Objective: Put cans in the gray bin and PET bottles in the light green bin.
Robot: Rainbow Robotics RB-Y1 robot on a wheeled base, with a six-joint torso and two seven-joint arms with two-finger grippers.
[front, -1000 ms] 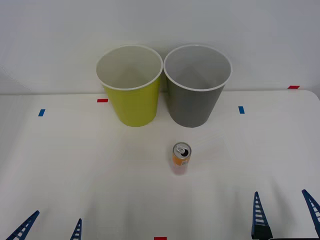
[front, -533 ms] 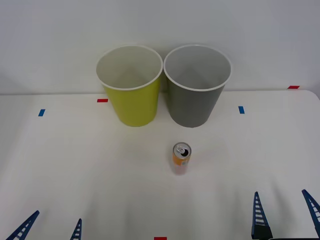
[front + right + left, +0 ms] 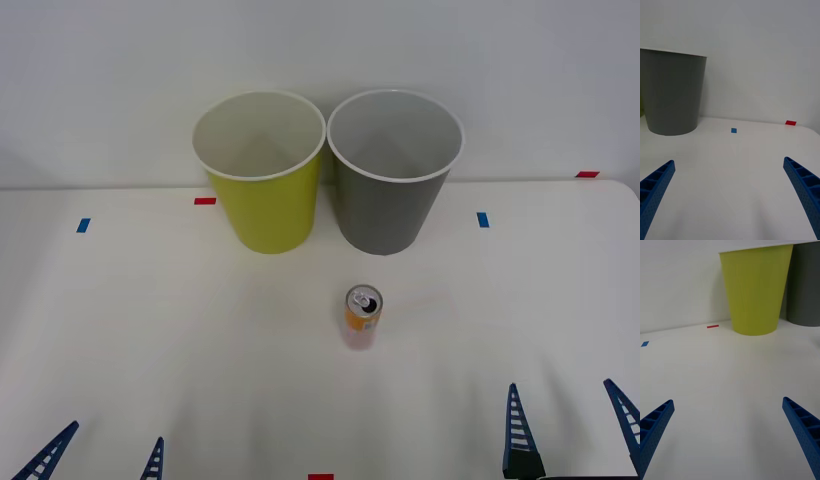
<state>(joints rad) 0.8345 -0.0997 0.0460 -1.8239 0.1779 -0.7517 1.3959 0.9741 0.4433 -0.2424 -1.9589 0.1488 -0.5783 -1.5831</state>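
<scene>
The light green bin (image 3: 262,175) and the gray bin (image 3: 392,175) stand side by side at the back of the white table (image 3: 150,330). The little orange can (image 3: 363,316) stands upright in front of the gray bin, a bit apart. The left gripper (image 3: 100,458) and right gripper (image 3: 568,430) wait at the near edge, both wide open and holding nothing.

can (image 3: 362,318) before gray bin (image 3: 389,200), light green bin (image 3: 266,195) left

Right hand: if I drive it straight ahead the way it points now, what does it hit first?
The right hand is open, facing bare table between the gray bin and a red tape mark. The way looks free up to the wall, though depth is hard to judge.
</scene>
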